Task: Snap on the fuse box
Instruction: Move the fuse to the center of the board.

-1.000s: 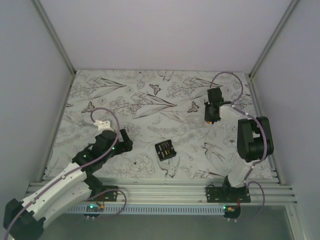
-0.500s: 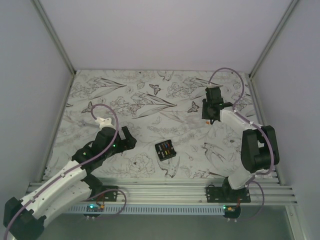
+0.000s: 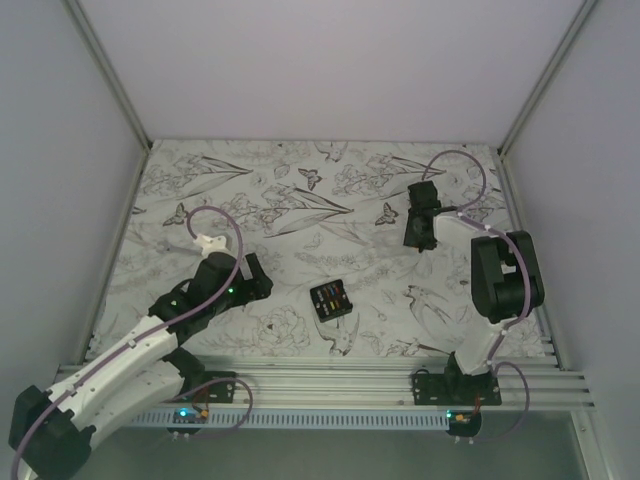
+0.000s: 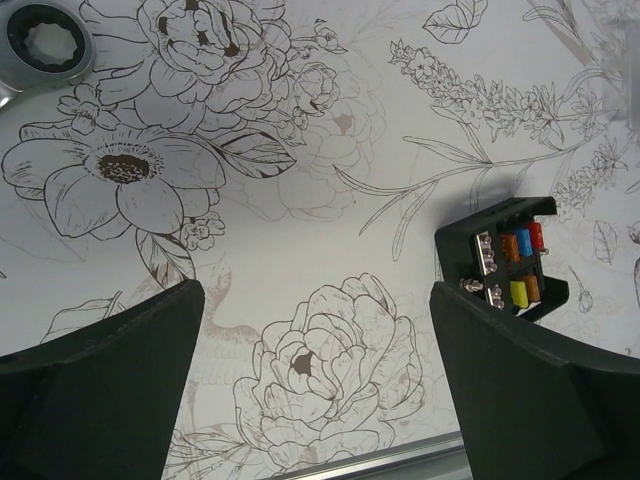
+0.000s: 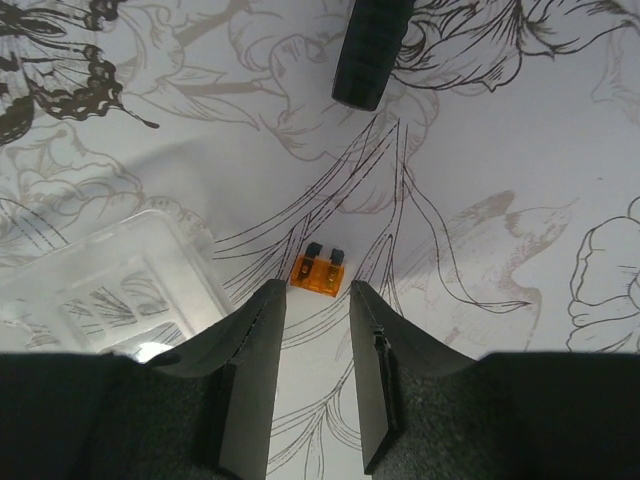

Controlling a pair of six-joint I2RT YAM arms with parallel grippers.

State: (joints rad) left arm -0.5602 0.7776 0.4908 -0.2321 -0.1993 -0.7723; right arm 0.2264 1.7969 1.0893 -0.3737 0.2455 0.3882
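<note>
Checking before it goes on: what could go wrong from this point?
The orange fuse lies flat and tiny just ahead of the narrowly open right gripper; closing could flick it away instead of pinching it. The clear cover sits close beside that gripper and might get nudged. The fuse box lies loose, off to the side of the open left gripper, so pressing on it could make it slide.

The right pincer [image 5: 312,305] hangs over the flower-printed surface [image 5: 520,150], its fingers a narrow gap apart with nothing between them. A small orange fuse [image 5: 318,274] lies just beyond the tips. A clear plastic cover [image 5: 110,285] lies to the left, and a dark rod end [image 5: 370,50] lies farther off.
</note>
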